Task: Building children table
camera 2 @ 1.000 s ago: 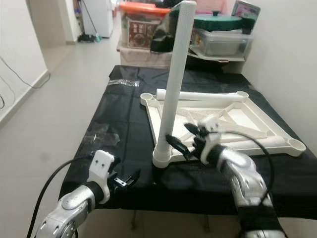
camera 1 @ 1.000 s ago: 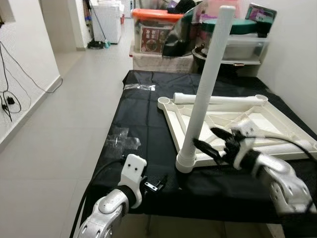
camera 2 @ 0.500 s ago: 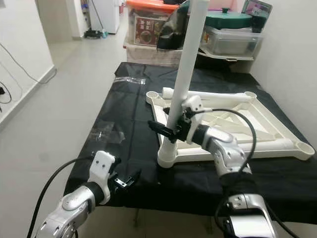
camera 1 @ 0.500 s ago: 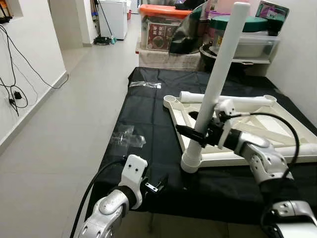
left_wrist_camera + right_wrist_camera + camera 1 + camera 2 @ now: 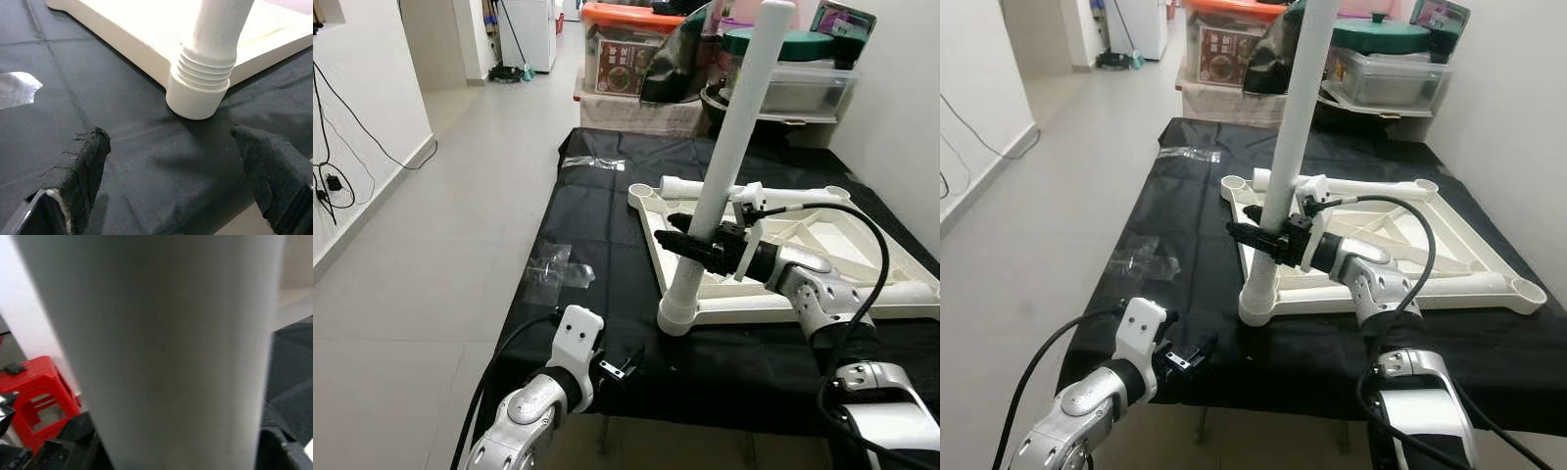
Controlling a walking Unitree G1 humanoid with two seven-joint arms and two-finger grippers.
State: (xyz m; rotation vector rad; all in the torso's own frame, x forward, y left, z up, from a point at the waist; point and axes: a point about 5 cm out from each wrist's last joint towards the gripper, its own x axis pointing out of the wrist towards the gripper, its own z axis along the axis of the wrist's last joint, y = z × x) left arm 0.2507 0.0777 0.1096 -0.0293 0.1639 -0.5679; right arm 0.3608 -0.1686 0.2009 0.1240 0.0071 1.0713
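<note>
A white table top (image 5: 862,294) lies upside down on a black-covered table (image 5: 597,225). One white leg (image 5: 734,127) stands upright in its front-left corner socket (image 5: 677,313). A second leg (image 5: 773,194) lies along the far side of the frame. My right gripper (image 5: 690,245) is shut on the standing leg a little above the socket, with the leg (image 5: 161,342) between its fingers. My left gripper (image 5: 625,364) rests open at the table's front edge, just short of the socket (image 5: 198,95), and holds nothing.
Clear plastic wrappers (image 5: 553,269) lie on the cloth at the left, and another (image 5: 592,164) at the far left corner. Storage boxes (image 5: 631,54) and a lidded bin (image 5: 803,73) stand behind the table. A wall runs along the right, tiled floor (image 5: 440,215) along the left.
My right gripper has moved up from beside the socket to the leg's lower shaft and taken hold of it. The left arm has stayed put. The camera shifted a little.
</note>
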